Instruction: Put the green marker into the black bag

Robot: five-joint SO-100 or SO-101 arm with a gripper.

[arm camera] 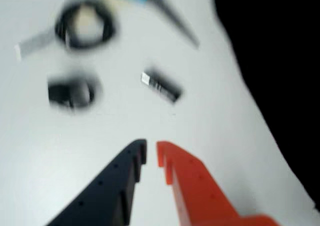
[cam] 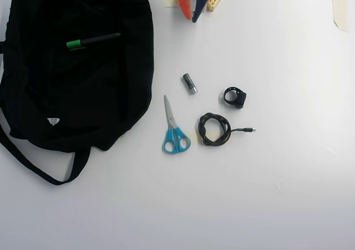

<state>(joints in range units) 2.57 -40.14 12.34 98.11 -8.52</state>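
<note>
In the overhead view, the black bag point(cam: 77, 89) occupies the left side of the white counter point(cam: 288, 167), with its strap point(cam: 33, 164) looping out below it and a small white tag point(cam: 53, 121) near its lower edge. The green marker point(cam: 91, 41) lies on top of the bag's upper part, green cap pointing left, barrel tilted slightly upward to the right.

Right of the bag, blue-handled scissors point(cam: 173, 128) lie with the blades pointing up. Just above them is a short grey metal cylinder point(cam: 189, 83). Further right, a coiled black cable point(cam: 215, 129) rests with its plug end extending right, and a small black ring-shaped clip point(cam: 235, 97) sits above it.

My claw point(arm camera: 151, 153) is at the top centre of the overhead view, well apart from the marker. In the wrist view, which is blurred, its black finger point(arm camera: 107, 186) and orange finger point(arm camera: 197, 186) stand nearly together with a narrow gap at the tips, pinching nothing.
</note>
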